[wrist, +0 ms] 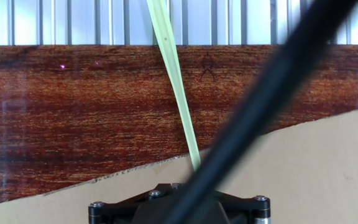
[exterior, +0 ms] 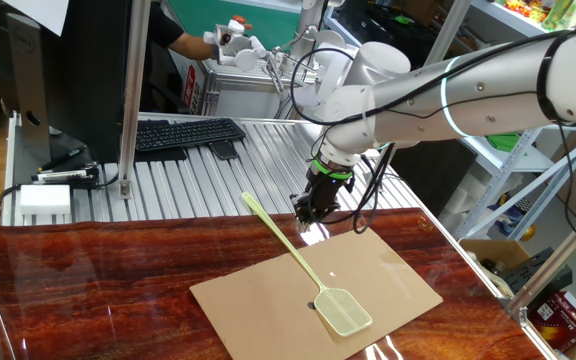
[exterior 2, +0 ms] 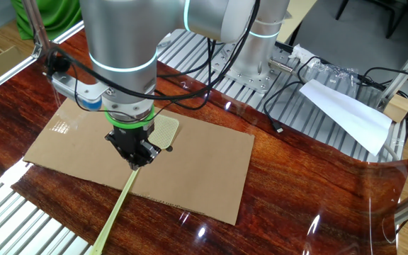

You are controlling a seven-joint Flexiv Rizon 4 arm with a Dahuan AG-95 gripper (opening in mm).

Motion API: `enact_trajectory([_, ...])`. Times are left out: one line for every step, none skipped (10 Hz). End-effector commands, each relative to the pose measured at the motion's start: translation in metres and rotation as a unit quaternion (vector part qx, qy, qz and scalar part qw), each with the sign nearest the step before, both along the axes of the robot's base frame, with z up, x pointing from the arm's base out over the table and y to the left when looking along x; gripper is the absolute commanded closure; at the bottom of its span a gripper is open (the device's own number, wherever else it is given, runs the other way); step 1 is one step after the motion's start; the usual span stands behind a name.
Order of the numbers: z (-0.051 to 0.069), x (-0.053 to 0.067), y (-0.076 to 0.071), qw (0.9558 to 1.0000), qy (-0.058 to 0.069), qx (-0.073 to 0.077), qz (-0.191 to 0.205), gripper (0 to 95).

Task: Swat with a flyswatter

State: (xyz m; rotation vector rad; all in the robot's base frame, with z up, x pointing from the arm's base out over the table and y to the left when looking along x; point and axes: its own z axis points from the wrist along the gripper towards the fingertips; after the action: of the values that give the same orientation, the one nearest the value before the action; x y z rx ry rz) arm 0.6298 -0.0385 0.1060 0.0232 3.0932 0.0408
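The pale yellow-green flyswatter (exterior: 290, 250) lies on the table. Its mesh head (exterior: 344, 311) rests flat on the brown cardboard sheet (exterior: 378, 270). Its long handle runs back over the dark wood to the metal slats. My gripper (exterior: 304, 217) hangs shut just over the cardboard's far edge. In this view its tips stand apart from the handle. In the other fixed view the gripper (exterior 2: 138, 161) covers the head end of the handle, with the head (exterior 2: 164, 130) showing beside it. In the hand view the handle (wrist: 176, 87) runs away from the hand.
A black keyboard (exterior: 183, 133) and a white box (exterior: 45, 198) sit on the slatted metal at the back left. White paper (exterior 2: 346, 110) and loose cables (exterior 2: 289, 92) lie beside the robot's base. A black cable (wrist: 260, 93) crosses the hand view.
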Motion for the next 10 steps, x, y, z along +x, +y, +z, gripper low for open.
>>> enact_trajectory([0.0006, -0.0011, -0.0001, 1.0000, -0.003, 0.000, 0.000, 95.0])
enact_trajectory([0.0006, -0.0011, -0.0001, 1.0000, -0.004, 0.000, 0.002, 95.0])
enact_trajectory([0.0006, -0.0011, -0.0001, 1.0000, -0.005, -0.001, 0.005, 95.0])
enact_trajectory([0.0006, -0.0011, -0.0001, 1.0000, -0.005, 0.002, 0.007, 95.0])
enact_trajectory([0.0006, -0.0011, -0.0001, 0.9999, -0.007, 0.003, 0.012, 95.0])
enact_trajectory([0.0006, -0.0011, -0.0001, 0.9998, -0.008, 0.004, 0.015, 95.0])
enact_trajectory([0.0006, -0.0011, -0.0001, 0.9998, -0.009, 0.006, 0.018, 95.0])
enact_trajectory([0.0006, -0.0011, -0.0001, 0.9996, -0.013, 0.004, 0.024, 95.0])
enact_trajectory([0.0006, -0.0011, -0.0001, 0.9995, -0.017, 0.003, 0.028, 95.0])
enact_trajectory([0.0006, -0.0011, -0.0001, 0.9994, -0.019, 0.002, 0.029, 95.0])
